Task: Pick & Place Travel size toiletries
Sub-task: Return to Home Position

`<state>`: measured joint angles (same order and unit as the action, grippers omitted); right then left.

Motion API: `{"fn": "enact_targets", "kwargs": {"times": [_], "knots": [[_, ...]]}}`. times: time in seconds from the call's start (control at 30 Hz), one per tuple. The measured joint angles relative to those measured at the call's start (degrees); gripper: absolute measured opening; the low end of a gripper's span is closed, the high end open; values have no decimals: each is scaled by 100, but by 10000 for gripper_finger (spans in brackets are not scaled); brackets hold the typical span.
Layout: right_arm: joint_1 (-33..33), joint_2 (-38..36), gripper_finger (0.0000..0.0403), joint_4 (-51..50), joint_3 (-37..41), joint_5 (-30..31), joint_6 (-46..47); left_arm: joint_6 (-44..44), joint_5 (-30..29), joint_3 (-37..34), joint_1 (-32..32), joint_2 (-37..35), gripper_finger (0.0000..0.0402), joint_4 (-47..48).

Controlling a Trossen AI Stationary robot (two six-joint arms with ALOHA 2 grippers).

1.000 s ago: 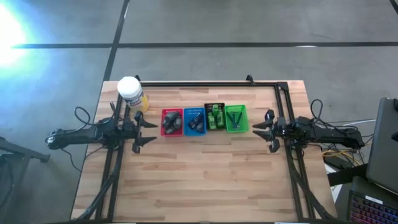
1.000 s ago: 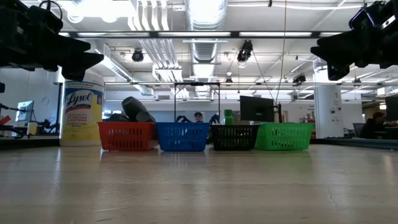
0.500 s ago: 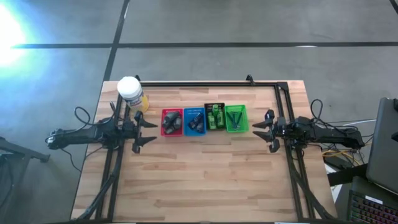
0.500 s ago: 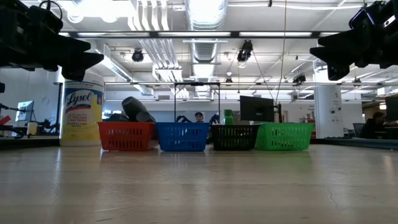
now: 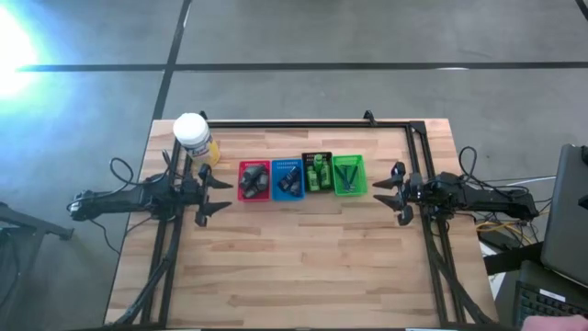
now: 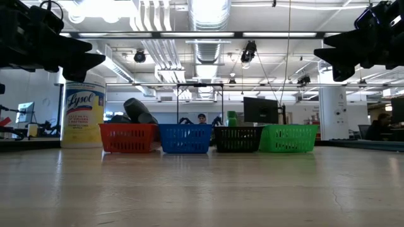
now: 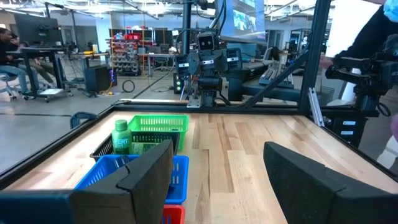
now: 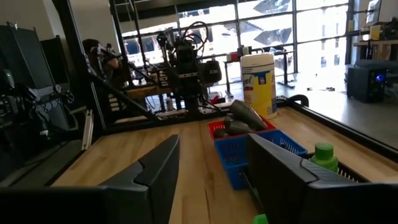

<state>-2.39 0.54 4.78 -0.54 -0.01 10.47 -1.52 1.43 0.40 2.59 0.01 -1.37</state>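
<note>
Wooden table (image 5: 303, 267) has a row of trays (image 5: 288, 163) near its far edge. Grey tubes (image 5: 253, 181) lie in the red tray (image 5: 241, 182), green bottles (image 5: 318, 172) in the black tray (image 5: 317, 154), dark sticks (image 5: 346, 176) in the green tray (image 5: 364, 176). Left gripper (image 5: 220, 195) hangs by the left edge, right gripper (image 5: 379, 194) by the right edge. Both have fingers (image 7: 149, 174) wide apart, holding nothing.

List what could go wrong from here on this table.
1. Dark grey tubes stick up above the red tray's rim; a bump might tip one out.
2. The yellow jar stands close to the left gripper, which is open; a swing of that arm could knock it over.
3. The right gripper, open too, hovers near the green tray; a forward move might shove it.
</note>
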Motion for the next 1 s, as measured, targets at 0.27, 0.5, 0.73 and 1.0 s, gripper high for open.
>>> {"fn": "enact_targets", "kwargs": {"times": [0.27,0.5,0.73,1.0], "knots": [[0,0,190,0,0,2,-7,0,0,0,2,2,257,7],[0,0,175,0,1,1,-1,0,0,0,1,2,257,8],[0,0,153,0,0,2,-12,1,0,0,2,2,257,10],[0,4,128,0,0,2,2,1,0,0,2,2,257,10]]}}
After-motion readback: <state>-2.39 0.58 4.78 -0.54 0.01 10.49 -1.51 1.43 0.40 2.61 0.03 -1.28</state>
